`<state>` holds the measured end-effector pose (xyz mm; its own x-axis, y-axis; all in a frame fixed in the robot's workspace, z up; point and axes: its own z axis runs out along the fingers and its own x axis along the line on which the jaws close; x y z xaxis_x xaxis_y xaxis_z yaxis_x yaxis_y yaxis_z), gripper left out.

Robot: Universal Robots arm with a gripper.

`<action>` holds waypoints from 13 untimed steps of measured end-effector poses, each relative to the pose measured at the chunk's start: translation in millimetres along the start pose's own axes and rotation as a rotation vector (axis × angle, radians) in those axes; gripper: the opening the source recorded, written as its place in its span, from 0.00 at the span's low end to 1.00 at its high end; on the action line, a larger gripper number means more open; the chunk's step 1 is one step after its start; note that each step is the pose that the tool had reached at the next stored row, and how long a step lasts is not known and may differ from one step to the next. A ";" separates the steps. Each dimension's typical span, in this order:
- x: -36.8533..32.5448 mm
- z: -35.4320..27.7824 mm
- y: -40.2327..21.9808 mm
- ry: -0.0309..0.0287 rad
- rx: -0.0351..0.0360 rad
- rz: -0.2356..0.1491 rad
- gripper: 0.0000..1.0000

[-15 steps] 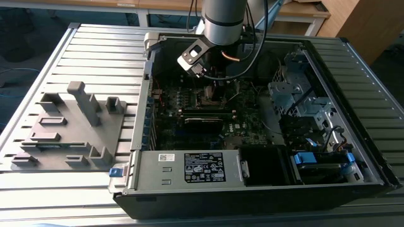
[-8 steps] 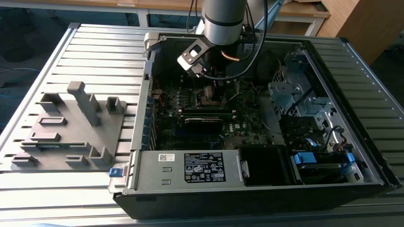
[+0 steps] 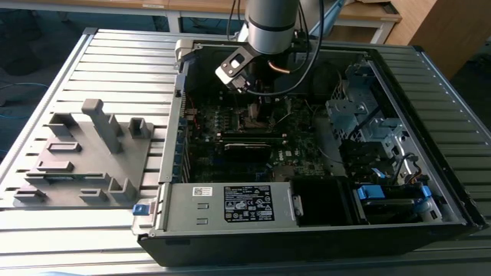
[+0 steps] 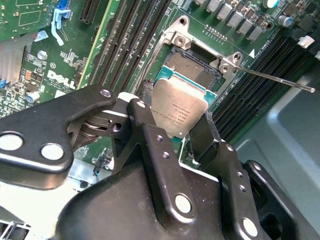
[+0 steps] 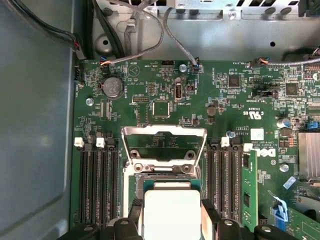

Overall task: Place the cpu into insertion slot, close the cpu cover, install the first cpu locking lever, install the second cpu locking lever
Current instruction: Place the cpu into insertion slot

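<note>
My gripper (image 4: pixel 176 109) is shut on the cpu (image 4: pixel 179 106), a thin square chip with a silvery face, gripped by two opposite edges. The cpu (image 5: pixel 171 212) sits low over the insertion slot (image 4: pixel 192 62), covering its near part; the slot's dark centre shows beyond the chip. I cannot tell whether chip and slot touch. The cpu cover (image 5: pixel 164 132), a silvery frame with a big window, stands swung open behind the slot. A thin metal locking lever (image 4: pixel 275 78) sticks out free to one side. In the exterior view the gripper (image 3: pixel 253 92) hangs inside the open computer case (image 3: pixel 307 190).
Black memory slots (image 5: pixel 97 180) flank the socket on both sides, and a green memory stick (image 5: pixel 247 185) stands in one. Cables (image 5: pixel 150 40) run along the case wall. A grey fixture plate (image 3: pixel 84 155) lies on the table at the exterior view's left.
</note>
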<state>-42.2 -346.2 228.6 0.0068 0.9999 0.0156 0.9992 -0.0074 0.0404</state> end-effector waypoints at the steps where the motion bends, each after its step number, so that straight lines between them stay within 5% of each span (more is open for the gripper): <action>1: 0.0 0.4 -0.1 0.0000 0.0000 0.002 0.54; 13: 0.2 5.6 -0.2 -0.0001 -0.0001 0.005 0.54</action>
<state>-42.2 -345.9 222.9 0.0116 0.9998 0.0157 0.9991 -0.0123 0.0404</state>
